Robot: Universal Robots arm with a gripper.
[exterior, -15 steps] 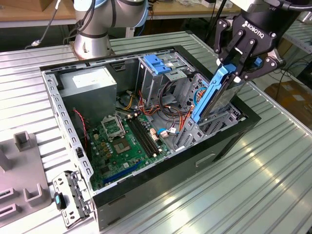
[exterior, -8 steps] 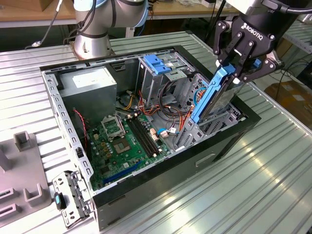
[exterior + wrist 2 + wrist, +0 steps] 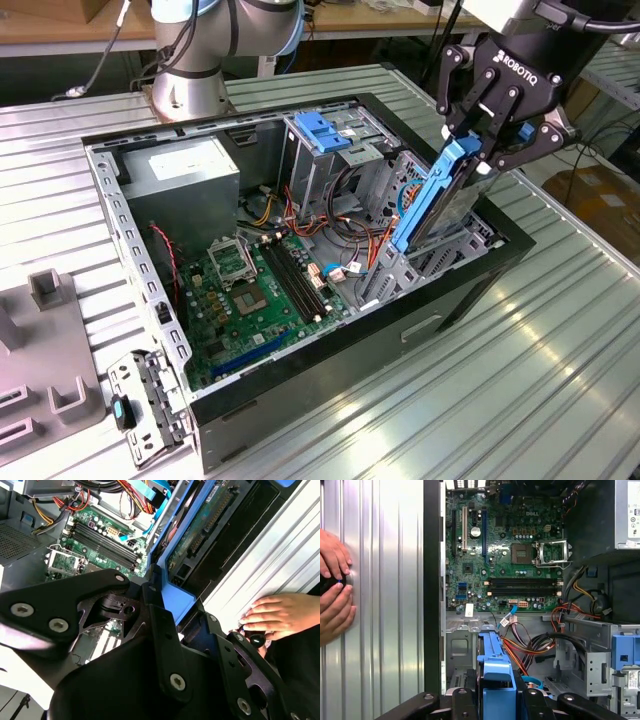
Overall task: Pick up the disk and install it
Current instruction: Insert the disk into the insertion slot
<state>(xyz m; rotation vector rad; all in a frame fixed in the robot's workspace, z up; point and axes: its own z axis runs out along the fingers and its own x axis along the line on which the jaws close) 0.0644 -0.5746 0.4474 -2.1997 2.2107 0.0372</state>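
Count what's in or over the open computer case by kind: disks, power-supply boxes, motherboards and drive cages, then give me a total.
1 disk, gripped by the end effector, tilted over the case
1 power-supply box
1 motherboard
1 drive cage with a blue latch
Total: 4

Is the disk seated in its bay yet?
Not seated: the disk stands tilted, top end above the case, clamped in the gripper, lower end inside.
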